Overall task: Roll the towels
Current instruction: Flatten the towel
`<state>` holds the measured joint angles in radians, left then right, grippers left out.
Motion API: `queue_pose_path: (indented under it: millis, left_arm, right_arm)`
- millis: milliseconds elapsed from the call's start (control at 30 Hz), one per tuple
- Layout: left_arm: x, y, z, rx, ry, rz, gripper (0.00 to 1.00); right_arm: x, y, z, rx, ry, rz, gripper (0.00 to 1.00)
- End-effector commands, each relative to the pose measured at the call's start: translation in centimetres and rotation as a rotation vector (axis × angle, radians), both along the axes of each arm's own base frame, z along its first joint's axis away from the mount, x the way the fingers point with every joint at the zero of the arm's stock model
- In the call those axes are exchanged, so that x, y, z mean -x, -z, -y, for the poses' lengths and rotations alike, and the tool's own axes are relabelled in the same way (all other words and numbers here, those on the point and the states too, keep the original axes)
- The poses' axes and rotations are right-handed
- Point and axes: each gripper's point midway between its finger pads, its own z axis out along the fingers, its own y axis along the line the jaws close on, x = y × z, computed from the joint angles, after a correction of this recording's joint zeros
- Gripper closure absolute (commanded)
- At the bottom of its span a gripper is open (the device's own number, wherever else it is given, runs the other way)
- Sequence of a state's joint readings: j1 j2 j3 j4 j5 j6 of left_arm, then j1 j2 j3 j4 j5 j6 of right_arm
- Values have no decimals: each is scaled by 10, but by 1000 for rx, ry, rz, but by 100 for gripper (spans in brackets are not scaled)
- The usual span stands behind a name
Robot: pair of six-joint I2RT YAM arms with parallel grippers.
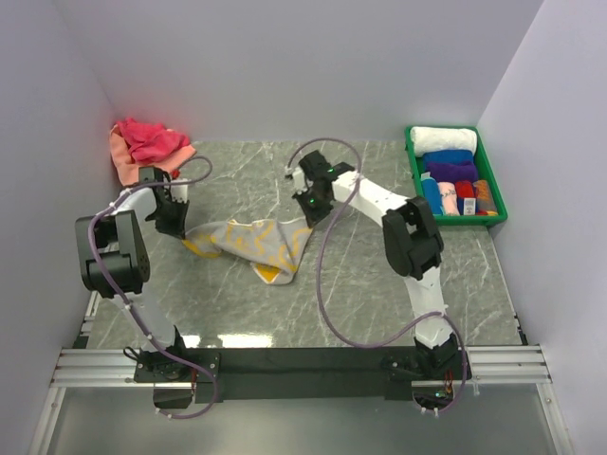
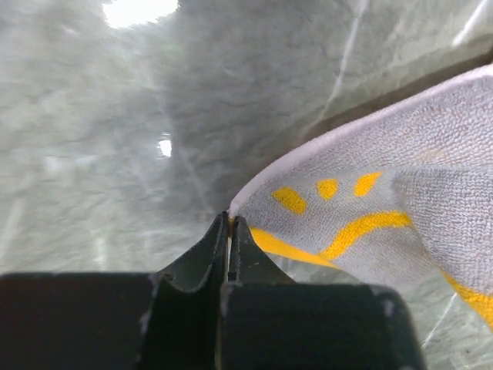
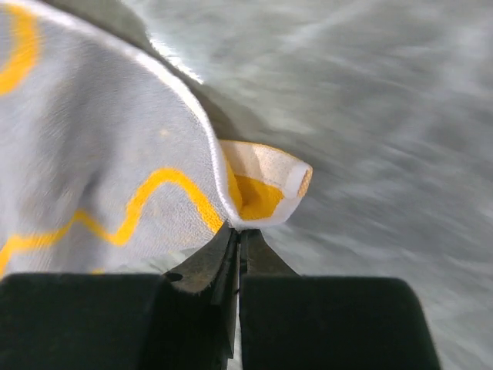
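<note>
A green plastic tray sits at the far right corner of a grey marble-patterned tabletop, close against the right wall. Pale, plain walls enclose the table on three sides. An aluminium rail and a black mounting plate run along its near edge.

Both arms bend at raised elbows and reach down and forward. The left gripper is pinched tight on one towel corner. The right gripper, angled inward toward the middle, clamps the opposite corner.
</note>
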<state>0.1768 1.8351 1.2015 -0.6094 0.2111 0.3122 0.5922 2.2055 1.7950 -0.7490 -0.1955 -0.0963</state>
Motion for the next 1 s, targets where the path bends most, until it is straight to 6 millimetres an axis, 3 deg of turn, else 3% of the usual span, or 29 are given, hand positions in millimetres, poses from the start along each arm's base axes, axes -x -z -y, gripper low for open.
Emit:
queue_pose_path:
  millis: [0, 67, 133, 233, 300, 333, 367, 433, 467, 633, 700, 733, 767, 800, 833, 867, 900, 933, 967]
  left_arm:
    - [-31, -48, -14, -26, 14, 136, 100]
    - [-40, -74, -16, -14, 19, 179, 100]
    - [-41, -87, -17, -20, 33, 192, 100]
    - [-28, -90, -24, -45, 59, 173, 100]
    - [-8, -74, -26, -58, 77, 122, 100]
    - [-1, -73, -30, -71, 96, 125, 100]
    - [16, -57, -30, -68, 104, 79, 100]
    - [33, -51, -34, -83, 147, 74, 100]
    - [50, -39, -30, -57, 168, 45, 100]
    - [73, -41, -34, -53, 201, 128, 100]
    - [69, -46, -29, -9, 206, 134, 100]
    - [63, -51, -23, 34, 184, 146, 100]
    - [44, -70, -26, 42, 170, 186, 100]
    - [32, -70, -25, 74, 151, 179, 100]
    - [18, -79, -25, 109, 105, 191, 99]
    - [-10, -110, -28, 121, 100, 266, 100]
    - [-25, -110, -31, 147, 79, 264, 99]
    - [-39, -123, -33, 165, 44, 290, 100]
    - [-64, -155, -39, 155, 41, 374, 100]
  right_arm:
    - [-30, -80, 15, -76, 34, 188, 100]
    - [-41, -109, 25, -86, 47, 254, 100]
    - [-46, -131, 33, -87, 44, 292, 100]
    - [-48, -138, 55, -17, 43, 336, 100]
    - [-47, -135, 68, 30, 50, 350, 100]
    - [-40, -130, 74, 42, 40, 340, 100]
    - [-34, -127, 75, 44, 26, 329, 100]
    - [-10, -115, 76, 35, -22, 269, 100]
    - [-1, -111, 76, 29, -34, 248, 100]
    - [57, -82, 80, 5, -107, 169, 100]
    - [63, -74, 78, 19, -112, 156, 100]
    - [55, -79, 79, 30, -94, 173, 100]
    - [46, -83, 81, 35, -75, 190, 100]
    - [36, -84, 81, 41, -54, 200, 100]
    - [15, -107, 76, 16, -28, 264, 100]
    - [-3, -118, 83, 23, 16, 304, 100]
    - [-19, -123, 85, 25, 51, 322, 100]
    - [-43, -158, 83, -9, 82, 408, 100]
    - [-58, -173, 87, -15, 114, 449, 100]
